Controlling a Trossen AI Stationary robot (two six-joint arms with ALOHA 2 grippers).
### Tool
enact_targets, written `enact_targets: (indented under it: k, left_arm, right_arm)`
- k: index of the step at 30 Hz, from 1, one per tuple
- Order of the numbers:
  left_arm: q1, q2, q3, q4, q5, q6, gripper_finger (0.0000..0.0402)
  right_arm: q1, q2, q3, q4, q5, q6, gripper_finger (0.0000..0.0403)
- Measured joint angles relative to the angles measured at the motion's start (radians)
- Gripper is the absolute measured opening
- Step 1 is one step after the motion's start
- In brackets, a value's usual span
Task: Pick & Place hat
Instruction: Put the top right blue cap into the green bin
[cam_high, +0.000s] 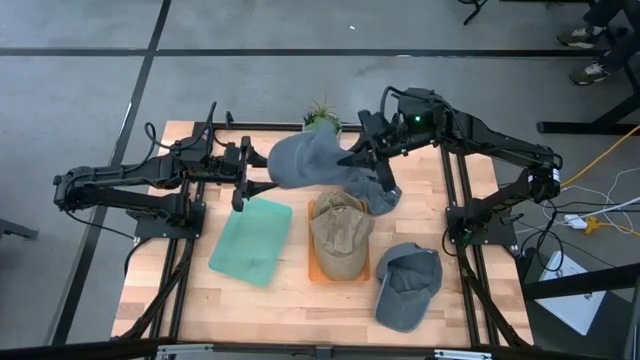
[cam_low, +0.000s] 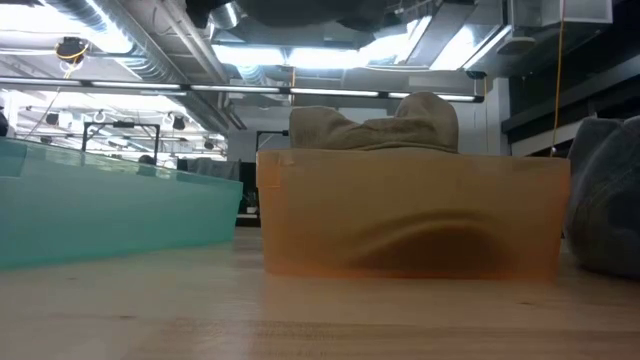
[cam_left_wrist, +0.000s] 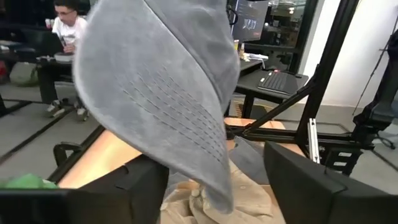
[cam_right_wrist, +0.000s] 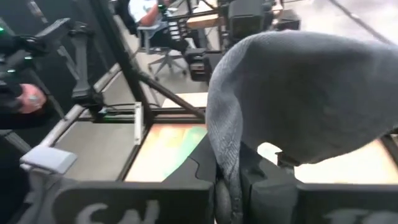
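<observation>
- Overhead, a grey hat (cam_high: 312, 160) hangs in the air between the two arms, above the far middle of the wooden table (cam_high: 260, 300), just in front of a small green plant (cam_high: 320, 115).
- The right gripper (cam_high: 352, 157) is clamped on the hat's edge; in the right wrist view the grey fabric (cam_right_wrist: 298, 93) runs down into the pinch between its closed fingers (cam_right_wrist: 186, 199).
- The left gripper (cam_high: 268, 186) sits at the hat's other side with its fingers spread apart; in the left wrist view the two fingers (cam_left_wrist: 134, 186) stand wide on either side of the brim (cam_left_wrist: 161, 99), which hangs between them without being pinched.
- Below the hanging hat, an orange bin (cam_high: 316, 268) holds a tan hat (cam_high: 340, 232); the low view shows that tan hat (cam_low: 380, 128) rising above the bin's translucent wall (cam_low: 410, 220).
- A teal bin (cam_high: 250, 240) lies just to the left of the orange one, near the left arm.
- Another grey cap (cam_high: 408, 285) lies on the table to the right of the orange bin, toward the near edge.
- More of the held hat's grey fabric (cam_high: 375, 195) droops beside the tan hat, under the right arm.
- Beyond the table, a person sits at a desk (cam_left_wrist: 65, 18) in the left wrist view.
</observation>
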Motion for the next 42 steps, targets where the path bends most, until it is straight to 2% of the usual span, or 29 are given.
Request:
enact_targets:
  k: [4,8,11,14,18,21,26,29,33,42]
  left_arm:
    - [0.01,0.0,0.0,-0.028,-0.018,0.056,0.0272]
    - [0.034,0.0,0.0,-0.092,-0.115,0.102,0.0273]
    - [0.052,0.0,0.0,-0.089,-0.138,0.109,0.027]
    - [0.059,0.002,-0.001,-0.026,-0.113,0.102,0.027]
    - [0.056,0.029,-0.001,0.071,-0.016,0.103,0.0269]
    - [0.057,0.056,-0.001,0.126,0.057,0.115,0.0269]
    - [0.055,0.103,-0.001,0.21,0.122,0.146,0.0269]
    - [0.047,0.128,-0.001,0.259,0.131,0.151,0.0269]
    - [0.035,0.151,-0.001,0.305,0.133,0.168,0.0269]
    - [0.016,0.169,-0.001,0.332,0.135,0.203,0.0269]
  right_arm:
    - [0.0,-0.008,0.0,-0.003,-0.043,0.004,0.0019]
    - [0.0,-0.023,0.0,-0.018,-0.065,0.003,0.0017]
    - [0.0,-0.023,0.0,-0.036,-0.119,0.003,0.0014]
    - [0.0,-0.019,0.0,-0.047,-0.126,0.003,0.0015]
    - [0.0,0.005,0.0,-0.058,-0.134,0.003,0.0023]
    - [0.002,0.026,0.0,-0.061,-0.187,-0.007,0.0013]
    - [0.008,0.06,0.0,-0.058,-0.207,-0.024,0.0017]
    - [0.009,0.09,0.0,-0.057,-0.207,-0.024,0.0024]
    - [0.01,0.125,0.0,-0.04,-0.211,-0.024,0.0013]
    - [0.012,0.192,0.0,0.028,-0.285,-0.02,0.0019]
